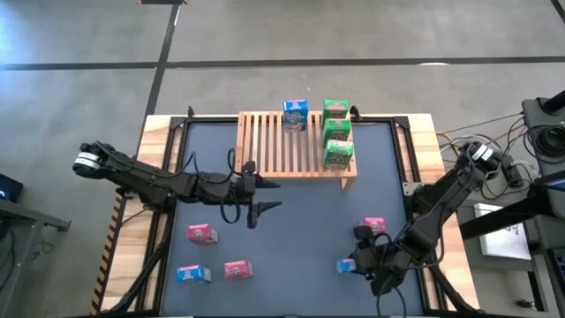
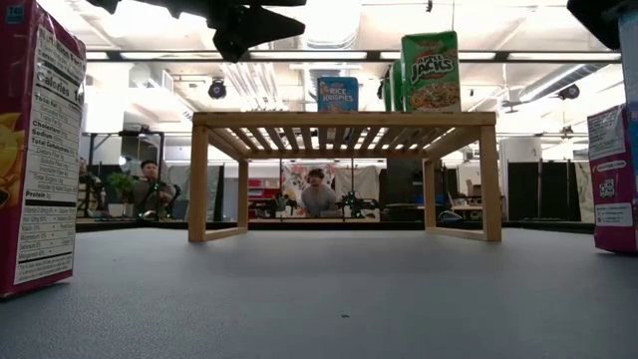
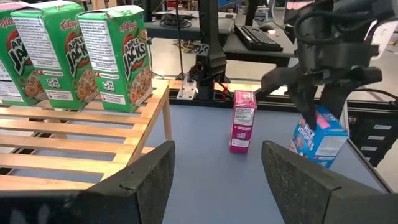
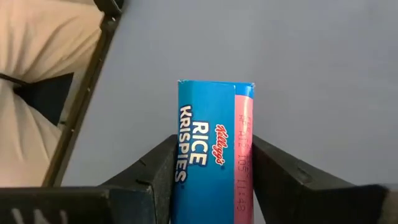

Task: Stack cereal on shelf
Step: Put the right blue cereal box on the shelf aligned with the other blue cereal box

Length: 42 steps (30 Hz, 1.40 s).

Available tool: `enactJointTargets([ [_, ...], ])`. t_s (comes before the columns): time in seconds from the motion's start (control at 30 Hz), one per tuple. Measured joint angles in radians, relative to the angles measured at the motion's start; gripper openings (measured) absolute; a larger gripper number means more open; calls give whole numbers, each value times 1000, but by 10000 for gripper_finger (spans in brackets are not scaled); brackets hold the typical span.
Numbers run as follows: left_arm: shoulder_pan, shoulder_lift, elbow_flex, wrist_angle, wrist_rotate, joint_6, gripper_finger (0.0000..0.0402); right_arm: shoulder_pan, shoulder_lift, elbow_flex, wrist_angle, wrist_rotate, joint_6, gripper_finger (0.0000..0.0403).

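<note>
Right gripper (image 4: 211, 171): reaching down at the table's near right corner, its fingers (image 4: 152, 174) pressing against both sides of a blue Rice Krispies box (image 1: 347, 264), gripping it.
Left gripper (image 1: 265, 196): hovering just in front of the shelf (image 1: 274, 146), jaws parted and holding nothing.
Shelf load: three green boxes (image 1: 336, 132) are standing in a row on the right end, one blue box (image 1: 295, 115) at the back edge.
Table: three pink boxes (image 1: 202, 233) and one more blue box (image 1: 193, 274) are waiting there.

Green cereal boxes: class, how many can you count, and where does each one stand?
3. All stand in a row along the right end of the shelf: back green box, middle green box, front green box. None appears hidden.
</note>
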Motion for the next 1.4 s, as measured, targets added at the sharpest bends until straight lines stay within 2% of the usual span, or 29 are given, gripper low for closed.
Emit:
enactJointTargets([
  [0.13, 0, 0, 0, 0, 0, 0, 223, -20, -24, 33, 1, 32, -74, 161],
  [0.27, 0, -10, 0, 11, 0, 4, 223, -64, -49, 92, 5, 94, -215, 160],
  [0.57, -7, -64, 0, -10, 0, 36, 223, -293, -118, 285, 8, 87, -582, 160],
  [0.83, -8, -66, 0, -14, 0, 51, 223, -577, -120, 459, 7, -158, -782, 160],
  [1.0, -8, -66, 0, -20, 0, 53, 223, -769, -100, 536, -20, -307, -842, 160],
  [1.17, -8, -64, 0, -32, 0, 53, 223, -945, -74, 549, -26, -459, -861, 160],
  [1.4, -8, -58, 0, -38, 0, 53, 223, -1094, -20, 549, -37, -567, -901, 160],
])
